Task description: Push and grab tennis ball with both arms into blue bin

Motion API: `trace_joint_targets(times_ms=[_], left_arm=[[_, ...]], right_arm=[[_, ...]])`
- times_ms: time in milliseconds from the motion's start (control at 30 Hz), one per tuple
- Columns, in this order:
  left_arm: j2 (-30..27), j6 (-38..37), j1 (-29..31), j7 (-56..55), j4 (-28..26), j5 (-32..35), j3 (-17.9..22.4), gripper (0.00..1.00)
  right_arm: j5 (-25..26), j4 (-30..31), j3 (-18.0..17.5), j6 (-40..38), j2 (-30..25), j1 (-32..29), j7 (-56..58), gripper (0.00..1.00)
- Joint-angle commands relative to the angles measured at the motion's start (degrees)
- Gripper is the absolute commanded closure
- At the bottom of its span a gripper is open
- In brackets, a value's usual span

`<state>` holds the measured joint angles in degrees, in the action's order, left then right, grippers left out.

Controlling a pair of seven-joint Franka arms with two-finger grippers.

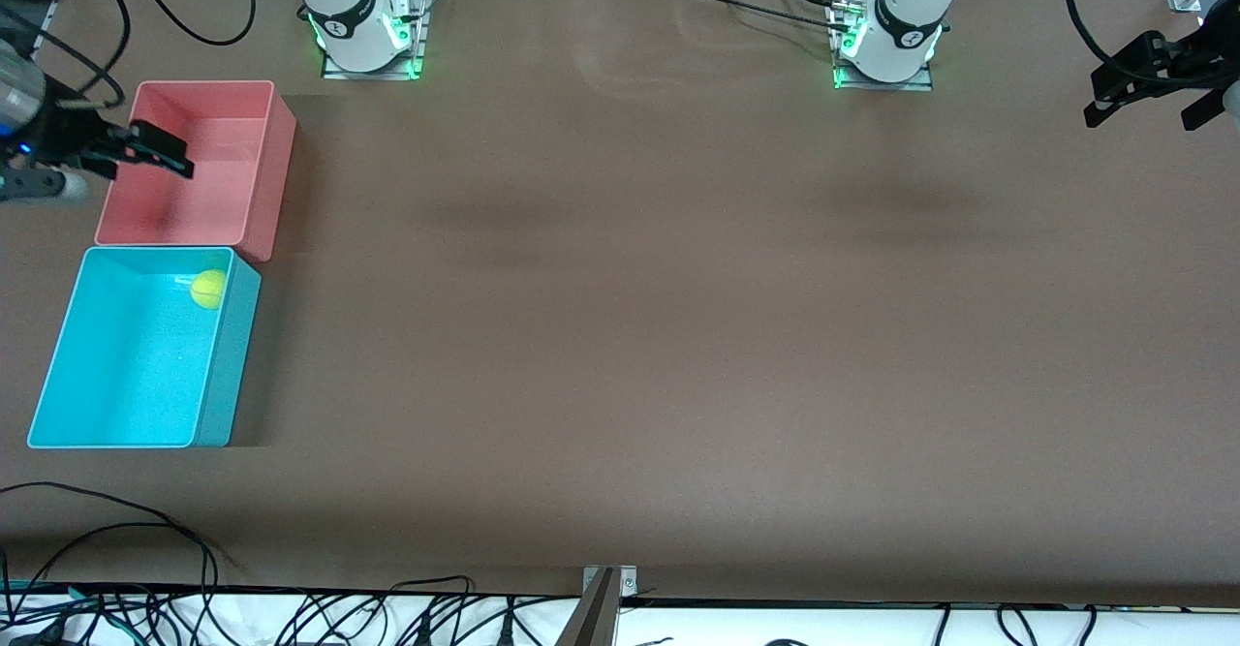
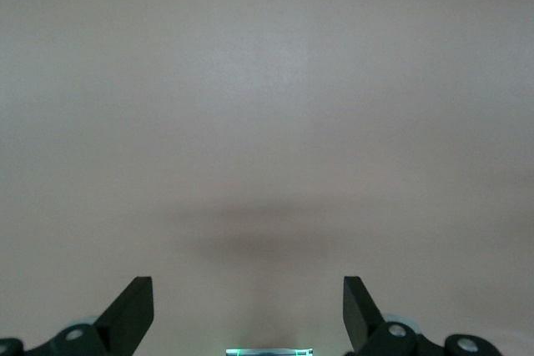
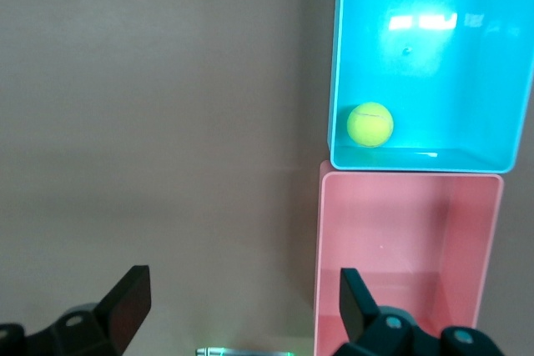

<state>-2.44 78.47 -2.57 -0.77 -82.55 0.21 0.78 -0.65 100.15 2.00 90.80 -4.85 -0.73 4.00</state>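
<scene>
The tennis ball [image 1: 208, 289] lies inside the blue bin [image 1: 58, 336], in the corner next to the pink bin. In the right wrist view the ball [image 3: 370, 124] rests against the blue bin's wall [image 3: 336, 81]. My right gripper [image 1: 160, 150] is open and empty, up in the air over the pink bin's outer edge; it shows in the right wrist view [image 3: 242, 302] as well. My left gripper [image 1: 1148, 94] is open and empty, up over the left arm's end of the table, and its wrist view [image 2: 248, 306] shows only bare table.
The pink-red bin [image 1: 276, 162] stands touching the blue bin, farther from the front camera; it also shows in the right wrist view [image 3: 400, 231]. The brown table [image 1: 678, 336] stretches between the two arm bases. Cables lie along the front edge.
</scene>
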Motion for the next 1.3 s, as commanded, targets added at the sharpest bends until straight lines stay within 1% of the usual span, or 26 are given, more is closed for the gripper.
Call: trace_joint_targets(times_ms=[0, 133, 200, 1267], left_arm=[[1.03, -0.60, 0.46, -0.28, 2.22, 0.14, 0.01, 0.00], [1.12, -0.60, 0.64, -0.28, 2.84, 0.14, -0.07, 0.00], [1.12, -0.60, 0.64, -0.28, 2.84, 0.23, -0.07, 0.00], [1.03, -0.60, 0.73, -0.28, 2.84, 0.23, -0.07, 0.00]], right_arm=[[0.38, -5.21, -0.86, -2.30, 2.30, -0.86, -0.66, 0.00], [0.82, -9.61, -0.86, -5.98, 4.58, -0.86, -0.66, 0.00], [0.91, -10.32, -0.86, -6.60, 4.85, -0.86, -0.75, 0.00], [0.91, -9.97, -1.03, -5.90, 4.41, -0.86, -0.66, 0.00]])
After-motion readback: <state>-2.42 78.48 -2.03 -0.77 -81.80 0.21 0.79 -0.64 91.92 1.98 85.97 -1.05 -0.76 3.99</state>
